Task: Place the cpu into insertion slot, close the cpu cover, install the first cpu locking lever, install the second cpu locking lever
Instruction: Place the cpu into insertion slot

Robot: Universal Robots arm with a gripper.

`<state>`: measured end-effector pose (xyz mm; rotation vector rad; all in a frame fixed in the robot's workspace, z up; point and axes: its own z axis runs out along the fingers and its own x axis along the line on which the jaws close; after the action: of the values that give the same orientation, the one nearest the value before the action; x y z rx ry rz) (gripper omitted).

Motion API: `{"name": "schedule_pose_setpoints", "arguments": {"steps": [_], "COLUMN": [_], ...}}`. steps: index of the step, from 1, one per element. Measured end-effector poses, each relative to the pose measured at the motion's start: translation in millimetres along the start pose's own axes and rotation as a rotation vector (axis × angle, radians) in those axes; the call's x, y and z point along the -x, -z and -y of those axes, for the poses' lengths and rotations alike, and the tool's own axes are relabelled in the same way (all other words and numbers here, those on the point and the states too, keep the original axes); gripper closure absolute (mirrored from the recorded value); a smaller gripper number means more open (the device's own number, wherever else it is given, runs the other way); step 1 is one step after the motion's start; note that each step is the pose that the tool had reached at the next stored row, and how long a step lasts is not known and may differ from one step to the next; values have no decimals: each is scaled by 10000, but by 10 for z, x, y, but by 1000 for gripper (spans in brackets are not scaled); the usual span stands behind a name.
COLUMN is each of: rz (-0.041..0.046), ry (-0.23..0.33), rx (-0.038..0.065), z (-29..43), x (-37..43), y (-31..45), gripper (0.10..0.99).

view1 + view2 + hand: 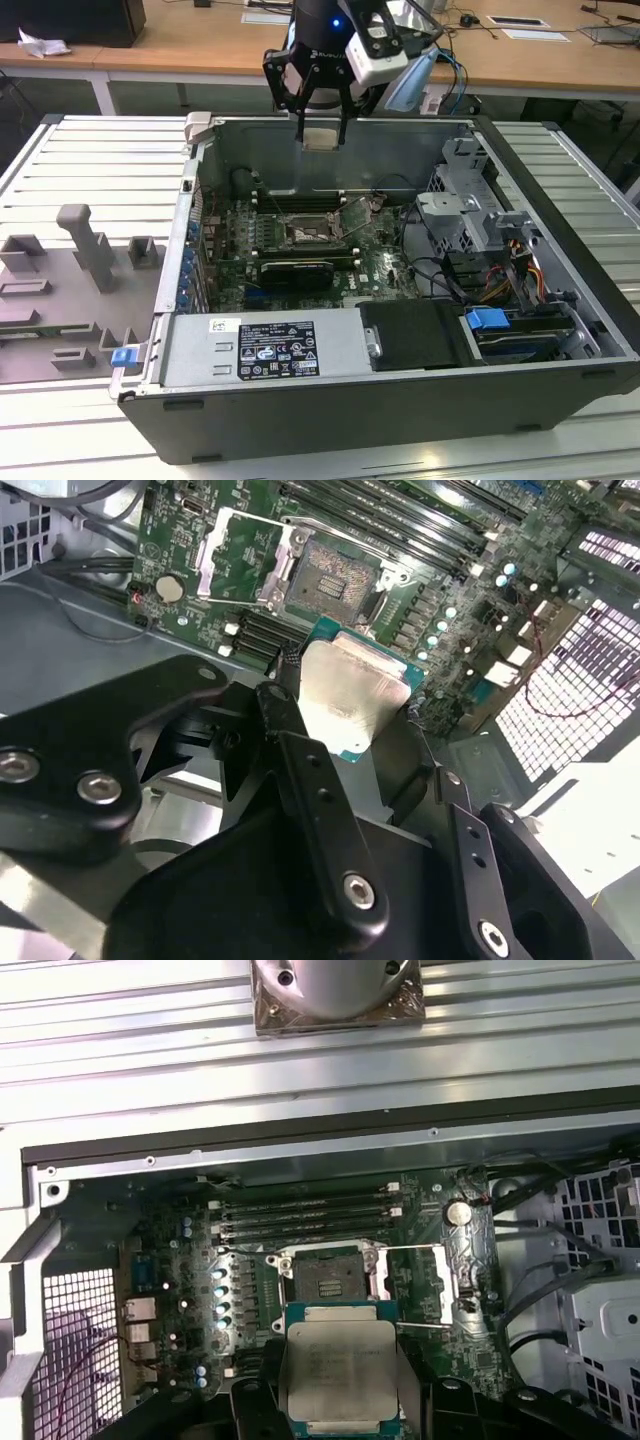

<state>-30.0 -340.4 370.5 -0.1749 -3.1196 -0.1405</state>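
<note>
The chip is gripped by its edges in the closed hand, with its metal face turned toward the wrist. It is held in the air above the open computer case. The socket lies well below the hand on the green board, seemingly not directly under it, and nothing is seated in it. Its cover is swung open to one side, clear of the opening. For this step to be done well, the chip should be squared to the socket's rim and centred over it, kept flat, and set down without pressure. The fine contacts would likely be bent by a tilted or forced seating.
</note>
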Motion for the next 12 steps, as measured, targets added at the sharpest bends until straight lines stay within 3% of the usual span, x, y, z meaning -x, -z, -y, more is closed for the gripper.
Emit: {"name": "schedule_pose_setpoints", "arguments": {"steps": [12], "rz": [61], "ry": [-676], "rx": [12], "z": [0], "x": [0], "y": [-4], "gripper": [557]}}
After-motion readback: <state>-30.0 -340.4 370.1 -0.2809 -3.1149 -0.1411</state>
